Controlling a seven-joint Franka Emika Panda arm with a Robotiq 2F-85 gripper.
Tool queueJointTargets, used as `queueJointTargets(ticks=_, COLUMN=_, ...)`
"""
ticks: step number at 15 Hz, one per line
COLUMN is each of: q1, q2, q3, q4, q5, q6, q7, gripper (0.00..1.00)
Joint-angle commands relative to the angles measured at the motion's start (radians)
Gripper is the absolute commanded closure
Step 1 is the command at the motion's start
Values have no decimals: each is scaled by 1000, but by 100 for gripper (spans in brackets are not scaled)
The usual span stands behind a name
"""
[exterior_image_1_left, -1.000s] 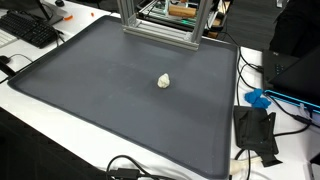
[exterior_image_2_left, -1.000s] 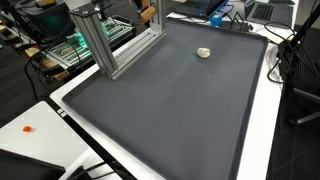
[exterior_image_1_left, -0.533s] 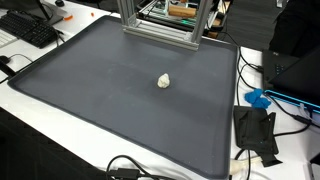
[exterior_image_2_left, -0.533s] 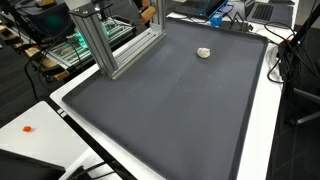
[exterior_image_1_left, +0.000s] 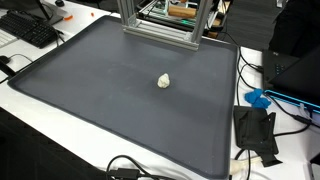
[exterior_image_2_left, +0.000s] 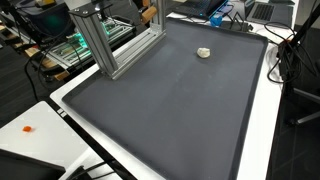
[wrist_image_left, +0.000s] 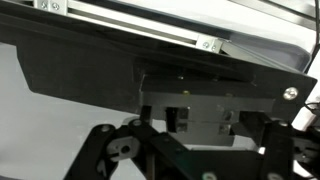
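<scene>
In an exterior view, a white worktop (exterior_image_1_left: 35, 105) carries a large dark grey mat (exterior_image_1_left: 100, 100) that fills most of the scene. A small white crumpled lump (exterior_image_1_left: 164, 81) lies alone on the mat, just to the 3 o'clock side of its middle, well apart from everything else. An aluminium frame (exterior_image_1_left: 160, 25) stands on the mat's edge at 12 o'clock from the lump, a black keyboard (exterior_image_1_left: 35, 30) lies at 10 o'clock off the mat, and a blue object (exterior_image_1_left: 258, 98) rests at 3 o'clock beyond the mat's rim. In an exterior view from another angle, the lump (exterior_image_2_left: 204, 52) sits toward 1 o'clock on the mat (exterior_image_2_left: 170, 110), with the frame (exterior_image_2_left: 110, 40) at 10 o'clock and a small orange spot (exterior_image_2_left: 28, 129) on the worktop (exterior_image_2_left: 262, 110) at 8 o'clock. In the wrist view, an aluminium rail (wrist_image_left: 130, 22) crosses at 12 o'clock above a dark panel (wrist_image_left: 90, 70). The black linkages of the jaws show, at 6 o'clock; their tips are in frame against the dark panel, with a gap between them, so they are open.
</scene>
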Motion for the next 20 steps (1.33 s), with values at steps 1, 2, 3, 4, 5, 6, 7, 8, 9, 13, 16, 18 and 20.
queueJointTargets(ticks=1, q1=9, q2=13, q3=0, q4=13, q5=-17, q6=-37, q7=-8, gripper=34)
queueJointTargets(ticks=2, q1=10, q2=15, q3=1, q4=18, q5=-20, q6=-43, q7=-9, gripper=46)
queueJointTargets(ticks=3, q1=10, q2=16, q3=1, q4=22, q5=-22, q6=-49, q7=-10, gripper=55)
queueJointTargets(ticks=4, q1=10, q2=19, q3=2, q4=27, q5=-27, q6=-60, q7=-11, gripper=64)
queueJointTargets(ticks=5, q1=9, q2=23, q3=2, q4=32, q5=-36, q6=-71, q7=-12, gripper=70)
queueJointTargets(ticks=6, q1=10, q2=29, q3=2, q4=34, q5=-38, q6=-77, q7=-14, gripper=71)
queueJointTargets(ticks=7, q1=11, q2=36, q3=3, q4=39, q5=-39, q6=-87, q7=-14, gripper=71)
queueJointTargets(ticks=8, q1=11, q2=40, q3=4, q4=41, q5=-40, q6=-92, q7=-13, gripper=71)
queueJointTargets(ticks=9, q1=12, q2=44, q3=3, q4=43, q5=-38, q6=-91, q7=-13, gripper=71)
queueJointTargets(ticks=13, q1=0, q2=49, q3=-2, q4=61, q5=-32, q6=-72, q7=8, gripper=71)
queueJointTargets(ticks=16, q1=-7, q2=53, q3=-6, q4=78, q5=-32, q6=-45, q7=12, gripper=71)
queueJointTargets(ticks=18, q1=-7, q2=61, q3=-7, q4=98, q5=-31, q6=-41, q7=9, gripper=71)
queueJointTargets(ticks=20, q1=-11, q2=76, q3=-4, q4=129, q5=-34, q6=-32, q7=14, gripper=71)
